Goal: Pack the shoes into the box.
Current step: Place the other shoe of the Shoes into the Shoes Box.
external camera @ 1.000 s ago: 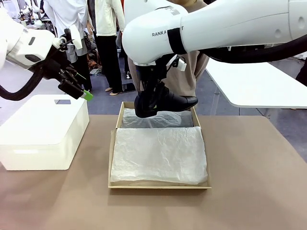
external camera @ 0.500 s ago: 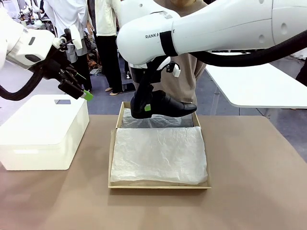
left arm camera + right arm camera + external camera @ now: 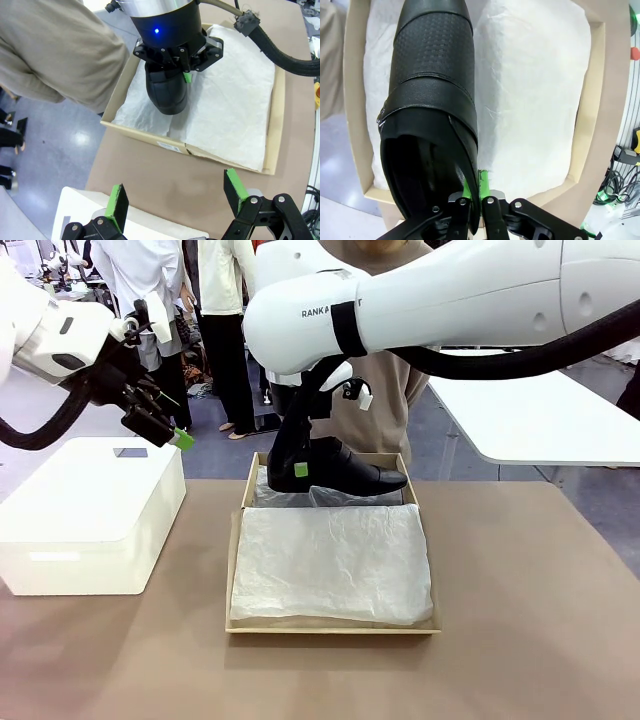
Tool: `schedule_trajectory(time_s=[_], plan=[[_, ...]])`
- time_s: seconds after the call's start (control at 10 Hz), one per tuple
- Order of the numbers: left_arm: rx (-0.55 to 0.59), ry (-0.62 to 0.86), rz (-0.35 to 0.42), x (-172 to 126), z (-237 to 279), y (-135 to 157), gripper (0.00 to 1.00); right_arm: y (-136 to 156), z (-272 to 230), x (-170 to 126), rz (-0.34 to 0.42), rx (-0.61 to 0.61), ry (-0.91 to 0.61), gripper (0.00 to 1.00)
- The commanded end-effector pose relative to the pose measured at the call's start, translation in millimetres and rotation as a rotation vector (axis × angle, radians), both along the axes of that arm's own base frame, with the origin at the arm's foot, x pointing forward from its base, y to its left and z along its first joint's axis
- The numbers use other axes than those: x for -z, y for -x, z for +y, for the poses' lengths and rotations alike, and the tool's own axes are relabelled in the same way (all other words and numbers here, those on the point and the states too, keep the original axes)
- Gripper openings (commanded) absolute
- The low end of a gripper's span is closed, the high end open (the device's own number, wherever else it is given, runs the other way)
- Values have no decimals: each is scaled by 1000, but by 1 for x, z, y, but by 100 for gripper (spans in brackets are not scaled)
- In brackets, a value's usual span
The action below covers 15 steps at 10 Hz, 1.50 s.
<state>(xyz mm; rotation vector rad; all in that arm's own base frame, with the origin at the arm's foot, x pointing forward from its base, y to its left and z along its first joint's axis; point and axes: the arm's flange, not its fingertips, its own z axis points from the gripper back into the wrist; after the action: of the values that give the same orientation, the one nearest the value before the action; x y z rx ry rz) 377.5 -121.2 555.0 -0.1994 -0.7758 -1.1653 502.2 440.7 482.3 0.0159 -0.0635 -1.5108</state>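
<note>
Brown table (image 3: pixel 520 620) holds box (image 3: pixel 330 626) and white bin (image 3: pixel 90 510); people (image 3: pixel 225 330) stand beyond

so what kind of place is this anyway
Likely a demo hall or open lab: people stand about on a glossy blue-grey floor behind the brown table, a white table sits alongside, and the right pincer holds a shoe at a cardboard box.

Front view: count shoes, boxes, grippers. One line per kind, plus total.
Shoes: 1, the shoe, held over the far end of the cardboard box.
Boxes: 2, the cardboard box and the white box.
Grippers: 2, the right gripper clamping the shoe, and the left gripper, open.
Total: 5.
</note>
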Motion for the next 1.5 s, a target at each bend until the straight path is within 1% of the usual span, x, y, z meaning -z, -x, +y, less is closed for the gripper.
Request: schedule_trajectory(time_s=[0.0, 0.5, 0.7, 1.1, 1.4], plan=[[2, 14, 7, 1, 0, 0, 100, 0, 4, 0, -18, 48, -23, 0], [2, 14, 7, 1, 0, 0, 100, -5, 5, 18, -24, 81, -19, 0], [2, 14, 7, 1, 0, 0, 100, -8, 7, 27, -12, 79, -20, 0], [2, 14, 7, 1, 0, 0, 100, -13, 9, 37, -15, 105, -19, 0], [2, 14, 7, 1, 0, 0, 100, -13, 9, 39, 19, 101, -35, 0]])
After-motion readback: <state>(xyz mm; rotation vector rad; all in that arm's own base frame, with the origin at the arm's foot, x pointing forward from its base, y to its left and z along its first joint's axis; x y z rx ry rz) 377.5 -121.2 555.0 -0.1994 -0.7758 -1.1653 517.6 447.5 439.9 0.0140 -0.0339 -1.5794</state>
